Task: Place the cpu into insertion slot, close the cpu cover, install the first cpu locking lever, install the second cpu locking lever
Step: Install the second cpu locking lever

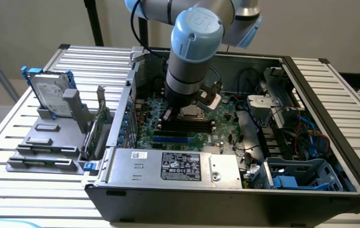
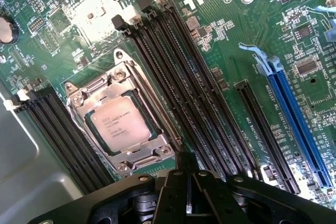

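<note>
The small square chip with a pale silvery face, the cpu (image 2: 118,125), sits in the square metal-rimmed insertion slot (image 2: 79,129) on the green motherboard (image 2: 247,45), with the thin silver-grey frame-shaped cpu cover (image 2: 148,144) lying closed around it. The black gripper (image 2: 189,195) hovers just beside the socket, its fingers pressed together and holding nothing, next to the long black memory slots (image 2: 184,77)
</note>
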Motion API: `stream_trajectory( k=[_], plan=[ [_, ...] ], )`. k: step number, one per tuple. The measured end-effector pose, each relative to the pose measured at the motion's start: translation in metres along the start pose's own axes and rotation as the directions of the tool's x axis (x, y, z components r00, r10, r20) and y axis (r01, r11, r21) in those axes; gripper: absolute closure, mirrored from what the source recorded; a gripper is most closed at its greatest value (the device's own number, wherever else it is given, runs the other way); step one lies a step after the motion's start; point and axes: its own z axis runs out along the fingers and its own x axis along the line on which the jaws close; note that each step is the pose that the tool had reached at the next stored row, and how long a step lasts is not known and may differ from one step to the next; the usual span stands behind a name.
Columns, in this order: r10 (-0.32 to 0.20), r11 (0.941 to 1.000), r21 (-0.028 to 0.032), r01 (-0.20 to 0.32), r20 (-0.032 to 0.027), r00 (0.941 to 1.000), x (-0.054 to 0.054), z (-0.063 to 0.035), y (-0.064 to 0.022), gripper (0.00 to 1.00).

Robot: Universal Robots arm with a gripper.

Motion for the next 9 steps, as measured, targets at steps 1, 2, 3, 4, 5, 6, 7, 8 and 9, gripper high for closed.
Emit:
stream_trajectory(
  k=[1,2,3,4,5,6,7,8,9],
  plan=[
    [0.002,1.0000,-0.0003,-0.002,0.0000,1.0000,0.0001,0.0001,-0.0003,0.89],
    [0.003,1.0000,-0.0006,-0.003,-0.0001,1.0000,0.0002,0.0002,-0.0006,0.89],
    [0.004,1.0000,-0.0008,-0.004,-0.0003,1.0000,0.0005,0.0003,-0.0010,0.89],
    [0.005,1.0000,-0.0010,-0.005,-0.0007,1.0000,0.0009,0.0005,-0.0014,0.89],
    [0.006,1.0000,-0.0013,-0.006,-0.0009,1.0000,0.0014,0.0007,-0.0019,0.89],
    [0.008,1.0000,-0.0016,-0.008,-0.0010,1.0000,0.0019,0.0010,-0.0024,0.89],
    [0.009,1.0000,-0.0020,-0.009,-0.0014,1.0000,0.0024,0.0012,-0.0029,0.89],
    [0.010,0.9999,-0.0025,-0.010,-0.0014,0.9999,0.0027,0.0014,-0.0034,0.89],
    [0.012,0.9999,-0.0031,-0.012,-0.0014,0.9999,0.0029,0.0016,-0.0038,0.89]
  ],
)
